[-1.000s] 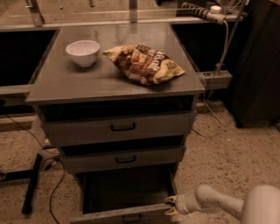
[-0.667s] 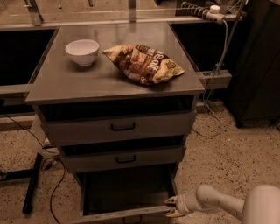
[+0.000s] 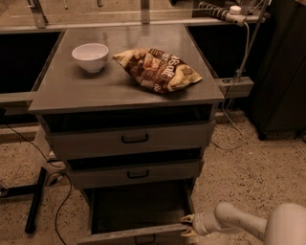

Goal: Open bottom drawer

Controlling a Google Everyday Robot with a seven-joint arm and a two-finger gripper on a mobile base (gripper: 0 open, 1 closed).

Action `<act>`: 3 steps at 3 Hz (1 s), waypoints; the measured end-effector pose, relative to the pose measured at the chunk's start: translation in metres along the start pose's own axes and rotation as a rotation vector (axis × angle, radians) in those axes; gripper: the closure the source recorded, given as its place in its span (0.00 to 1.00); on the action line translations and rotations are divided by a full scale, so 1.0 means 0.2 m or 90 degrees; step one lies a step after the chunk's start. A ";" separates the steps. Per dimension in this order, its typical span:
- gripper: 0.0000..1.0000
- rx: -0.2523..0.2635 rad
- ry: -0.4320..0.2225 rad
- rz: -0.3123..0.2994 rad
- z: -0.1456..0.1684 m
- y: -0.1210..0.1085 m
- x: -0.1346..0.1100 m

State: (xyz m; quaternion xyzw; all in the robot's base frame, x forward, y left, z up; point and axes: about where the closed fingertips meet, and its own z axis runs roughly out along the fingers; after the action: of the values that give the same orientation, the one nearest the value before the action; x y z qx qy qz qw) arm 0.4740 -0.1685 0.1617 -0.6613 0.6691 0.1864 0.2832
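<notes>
The bottom drawer (image 3: 136, 233) is the lowest and narrowest of three grey drawers in the cabinet. It is pulled well out, its dark inside showing, and its front runs along the frame's bottom edge with the black loop handle (image 3: 145, 239) cut off there. My gripper (image 3: 187, 225) is on a white arm coming in from the lower right. Its yellowish fingertips (image 3: 186, 219) sit at the right end of the drawer front. The middle drawer (image 3: 136, 173) and the top drawer (image 3: 131, 139) stand only slightly out.
A white bowl (image 3: 90, 56) and a crumpled snack bag (image 3: 158, 68) lie on the cabinet top (image 3: 67, 91). A black stand leg (image 3: 36, 201) and cables lie on the speckled floor at left. A dark cabinet (image 3: 282, 67) and a power strip (image 3: 224, 12) stand at right.
The drawer has stayed where it was, and my gripper has opened at its right end.
</notes>
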 end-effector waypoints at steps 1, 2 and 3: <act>0.38 -0.001 -0.004 0.004 -0.01 0.02 0.01; 0.60 -0.009 -0.015 0.015 -0.01 0.10 0.05; 0.84 -0.009 -0.015 0.015 -0.02 0.10 0.05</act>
State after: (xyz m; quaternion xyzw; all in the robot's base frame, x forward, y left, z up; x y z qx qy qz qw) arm 0.4543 -0.1771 0.1563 -0.6528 0.6723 0.2023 0.2844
